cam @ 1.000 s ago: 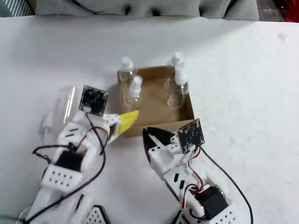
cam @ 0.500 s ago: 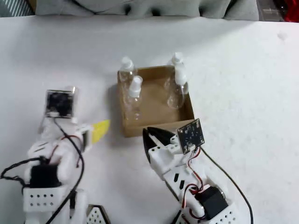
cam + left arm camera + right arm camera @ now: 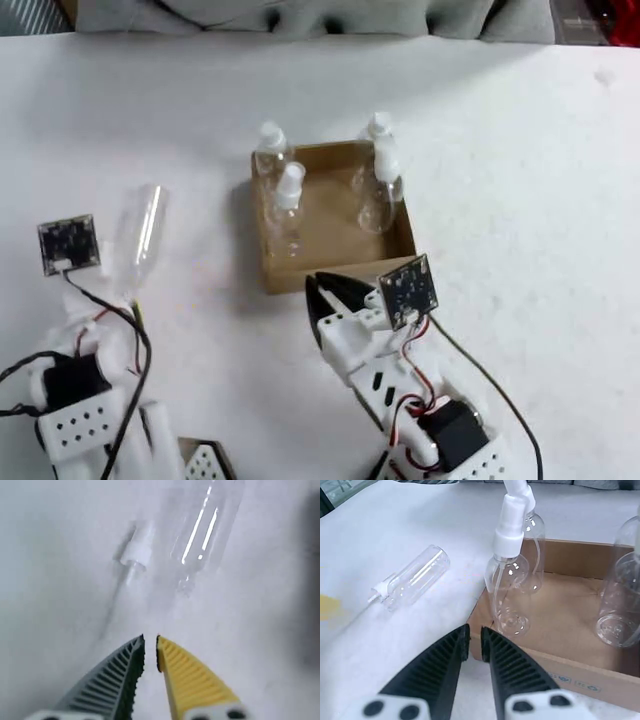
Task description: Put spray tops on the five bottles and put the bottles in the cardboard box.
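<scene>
My left gripper (image 3: 150, 642) hangs over the table (image 3: 60, 580), fingers pinched together on nothing. It points toward the uncapped bottle (image 3: 207, 525), which lies on its side with a loose spray top (image 3: 136, 555) just beside it. My right gripper (image 3: 475, 632), likewise pinched and empty, sits at the near wall of the cardboard box (image 3: 335, 270). Four capped bottles (image 3: 288, 205) stand inside the box.

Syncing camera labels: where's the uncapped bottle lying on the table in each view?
High view: uncapped bottle lies on the table, left of the cardboard box.
Left wrist view: bottle ahead of the left gripper, beside a loose spray top.
Right wrist view: bottle beside the cardboard box, spray top at its neck.
Shared landmark: the spray top, both wrist views.
</scene>
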You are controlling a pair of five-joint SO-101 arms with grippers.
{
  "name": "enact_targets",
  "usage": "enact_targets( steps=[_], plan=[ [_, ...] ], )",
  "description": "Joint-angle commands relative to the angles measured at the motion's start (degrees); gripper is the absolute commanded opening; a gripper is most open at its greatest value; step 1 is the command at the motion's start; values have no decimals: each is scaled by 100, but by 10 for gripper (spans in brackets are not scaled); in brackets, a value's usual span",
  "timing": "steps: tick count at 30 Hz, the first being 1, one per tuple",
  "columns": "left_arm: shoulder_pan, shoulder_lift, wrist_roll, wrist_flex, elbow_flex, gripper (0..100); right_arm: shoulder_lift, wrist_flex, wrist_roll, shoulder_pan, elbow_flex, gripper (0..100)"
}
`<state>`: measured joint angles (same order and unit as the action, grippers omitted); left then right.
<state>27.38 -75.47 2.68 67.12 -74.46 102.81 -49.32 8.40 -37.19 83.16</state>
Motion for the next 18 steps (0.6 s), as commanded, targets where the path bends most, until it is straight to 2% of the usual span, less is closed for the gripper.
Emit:
enact_targets(
  steps=[1, 5, 9, 18],
  plan=[
    [48, -92, 35, -818, -686, 46, -22, 22, -62, 48, -211, 16],
    [31, -92, 35, -1837, -1336, 23, -110, 330, -26, 66, -229, 16],
    [31, -92, 62, -1732, -1363, 20, -936, 681, -18, 66, -466, 16],
    [31, -92, 70, -1846, -1486, 20, -4092, 1297, -9, 75, -1881, 16]
  ],
)
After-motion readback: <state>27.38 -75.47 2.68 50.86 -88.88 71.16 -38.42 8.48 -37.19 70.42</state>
